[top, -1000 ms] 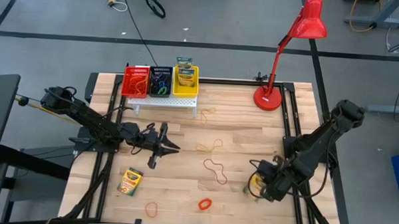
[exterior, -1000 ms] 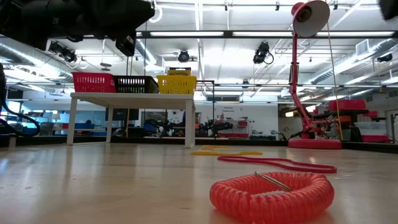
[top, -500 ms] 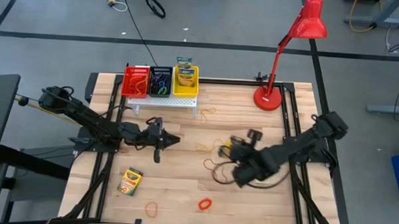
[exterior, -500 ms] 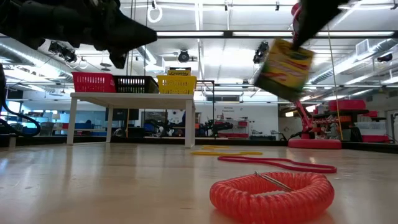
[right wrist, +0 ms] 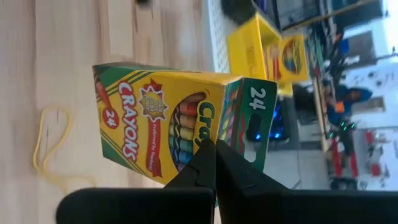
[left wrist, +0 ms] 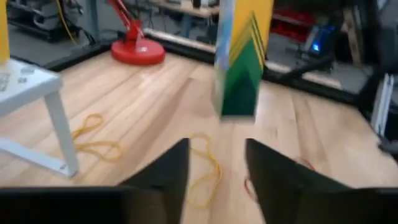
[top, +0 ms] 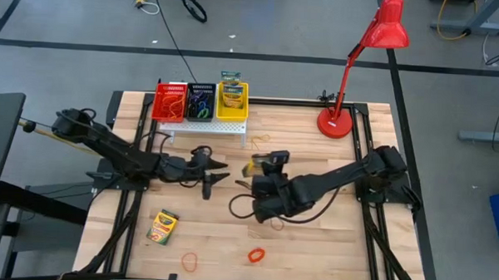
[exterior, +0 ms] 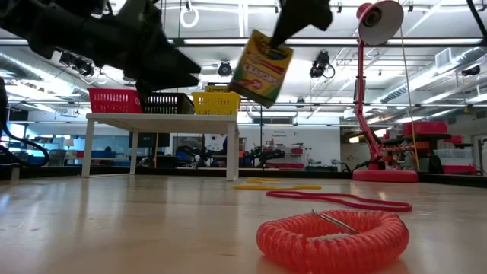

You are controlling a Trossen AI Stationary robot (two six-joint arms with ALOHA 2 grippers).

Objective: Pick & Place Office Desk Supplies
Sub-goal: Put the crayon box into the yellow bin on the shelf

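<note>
Presently judged to be in the carry step of one pick-and-place cycle. Found the right gripper [top: 266, 168] raised over mid-bench, fingers [right wrist: 205, 165] pinching a crayon box [right wrist: 168, 134] by one end, clear of the wood and tilted in the low view. Found the left gripper [top: 213, 174] just beside it on the left, fingers [left wrist: 166, 167] spread with nothing between, pointed at the held box. Cannot tell whether a hand-over or a direct drop is intended.

Next move, as judged: keep the box raised, line it up with whichever is to receive it, the open left fingers or the yellow basket, then release. Little spare room between the grippers; some risk of catching the left arm close by.

Counted as follows.
- Crayon boxes: three. The held one; a second crayon box [top: 162, 226] lying on the bench [top: 329, 242] toward the front left; a third crayon box [top: 230, 93] standing in the yellow basket.
- Baskets: three in a row, namely red basket [top: 170, 102], black basket [top: 201, 102] and the yellow one.
- Loose bands on the bench: at least four. A coiled orange-red loop [top: 255, 255] and a thin orange band [top: 189, 259] near the front edge; a yellowish band [top: 260, 139] close to the stand; a long reddish band [exterior: 342, 200], largely hidden under the right arm from above.
- Coloured loops in the black basket: present, number not determinable.
- Red lamp [top: 378, 32]: one, far right corner, no part of the job.
</note>
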